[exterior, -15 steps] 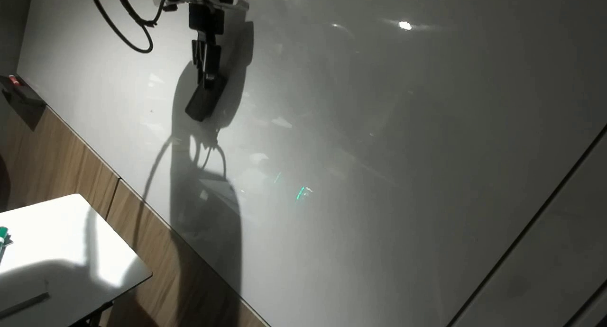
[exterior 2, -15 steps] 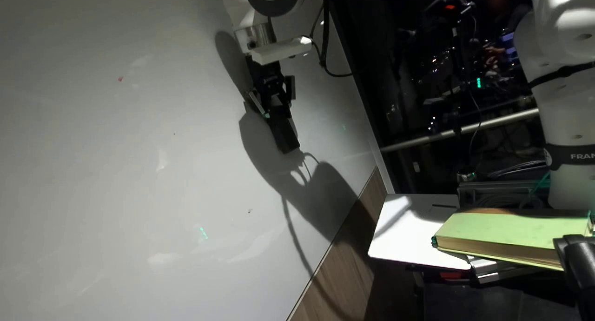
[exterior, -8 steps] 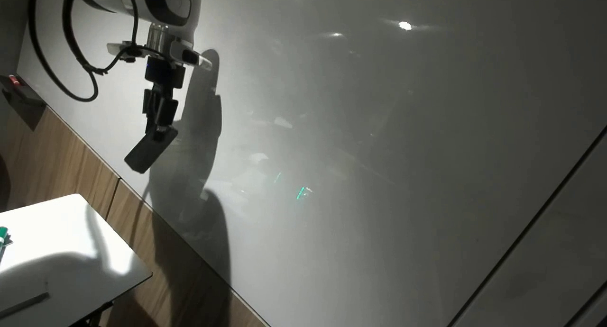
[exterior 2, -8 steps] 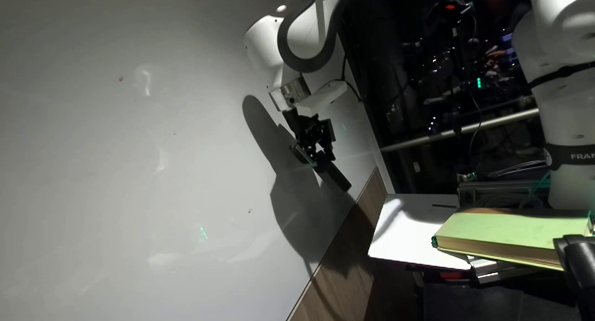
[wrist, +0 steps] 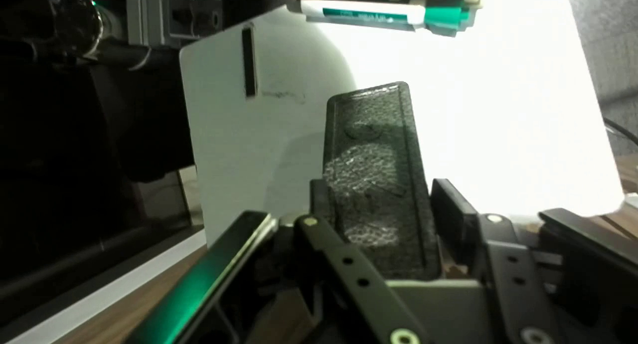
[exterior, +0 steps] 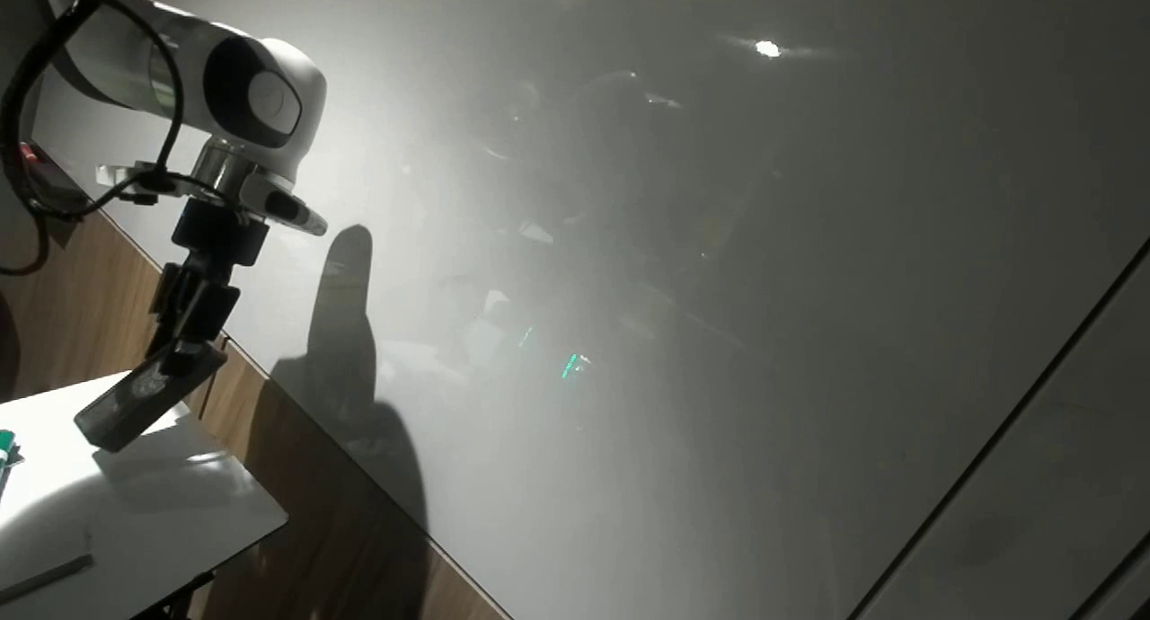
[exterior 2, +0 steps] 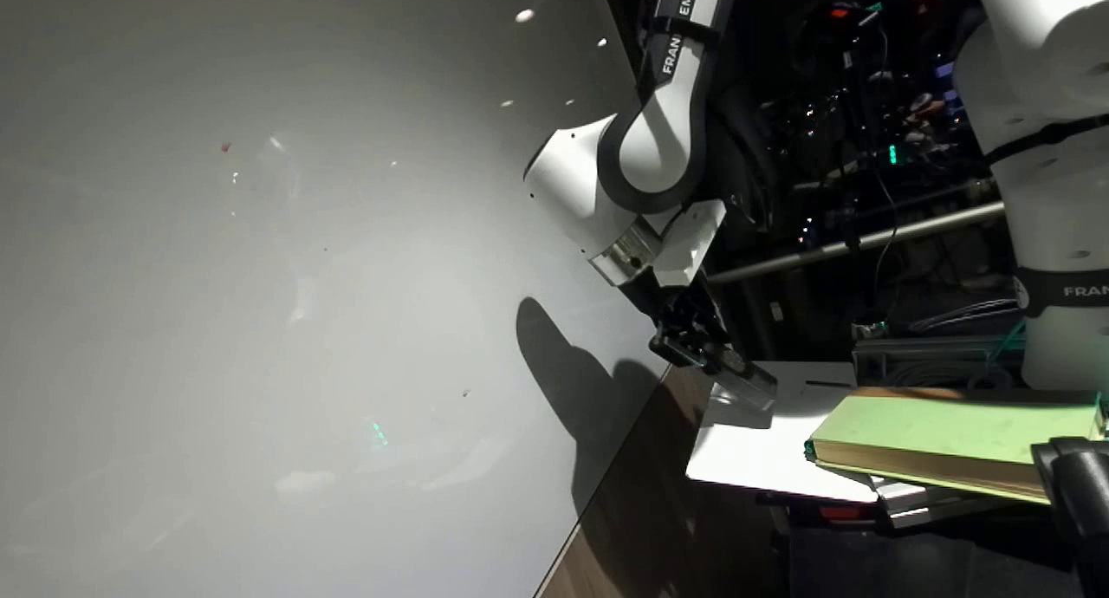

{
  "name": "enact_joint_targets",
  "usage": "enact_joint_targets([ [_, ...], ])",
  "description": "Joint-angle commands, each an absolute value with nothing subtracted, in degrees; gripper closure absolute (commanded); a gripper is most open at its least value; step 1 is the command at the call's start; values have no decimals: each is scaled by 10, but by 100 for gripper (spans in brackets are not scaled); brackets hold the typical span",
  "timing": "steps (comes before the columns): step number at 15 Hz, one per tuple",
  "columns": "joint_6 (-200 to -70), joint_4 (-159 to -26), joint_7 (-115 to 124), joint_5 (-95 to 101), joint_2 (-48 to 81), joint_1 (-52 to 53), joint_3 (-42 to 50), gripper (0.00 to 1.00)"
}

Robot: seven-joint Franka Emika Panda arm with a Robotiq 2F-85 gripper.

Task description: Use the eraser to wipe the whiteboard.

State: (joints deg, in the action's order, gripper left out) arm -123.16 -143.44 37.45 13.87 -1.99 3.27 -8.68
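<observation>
The gripper (wrist: 381, 204) is clasping the eraser (wrist: 370, 144) over the worktop (exterior: 184, 544); the whiteboard (exterior: 719, 332) is standing near the worktop.

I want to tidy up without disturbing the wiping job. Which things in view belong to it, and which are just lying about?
Part of the job:
the eraser
the gripper holding it
the whiteboard

Apparently just lying about:
the green marker on the small white table
the pale green book-like block
a small red item, unclear what
</observation>
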Motion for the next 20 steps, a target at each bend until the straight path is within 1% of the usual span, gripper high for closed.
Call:
enact_joint_targets([
  [1,-1230,-1453,365,143,11,37,-74,71],
  [6,-1242,-1447,343,146,43,35,-54,71],
  [11,-1264,-1432,298,133,30,34,-38,71],
  [12,-1265,-1428,292,131,31,34,-36,35],
  [13,-1267,-1424,290,129,33,34,-35,20],
  [16,-1266,-1420,281,129,39,32,-31,0],
  [20,-1263,-1419,276,125,40,31,-26,0],
])
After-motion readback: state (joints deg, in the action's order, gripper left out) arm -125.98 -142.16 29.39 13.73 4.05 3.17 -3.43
